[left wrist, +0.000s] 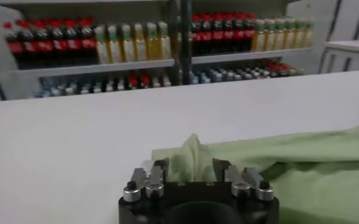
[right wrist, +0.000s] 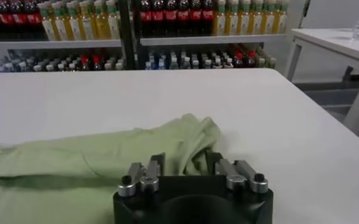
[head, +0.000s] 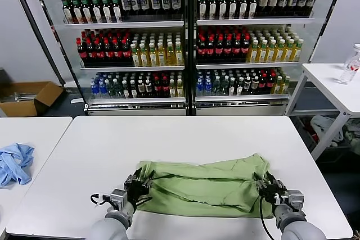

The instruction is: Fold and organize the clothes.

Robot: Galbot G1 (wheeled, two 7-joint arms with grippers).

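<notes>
While both sets of jaws stand apart with green cloth lying between them, nothing is clamped, and that is where the risk begins. The left gripper (head: 139, 186) sits low at the shirt's (head: 205, 186) left end, its fingers (left wrist: 156, 175) either side of a peaked tuft of fabric; the right gripper (head: 269, 188) sits at the right end, fingers (right wrist: 154, 168) flanking a bunched edge. Whether the cloth touches the pads I cannot tell.

The shirt lies on the near half of the worktop (head: 185, 136), folded into a long band running left to right, its upper layer rumpled and its far edge uneven. No buttons or printed patch show from here.

Judging by this, the fold could spoil in several ways. If either arm draws away with fabric snagged on a finger, the top layer would be dragged and the band pulled open. The tuft at the left end stands up and may catch most easily. Soft cloth like this may also slump or spring back once unsupported, leaving the ends flared. If the two arms lift unevenly, one end could skew. A later regrasp might pinch only one layer, so the next fold would come out lopsided.

A blue cloth (head: 14, 162) lies well apart on the neighbouring table at the left, out of harm's way.
</notes>
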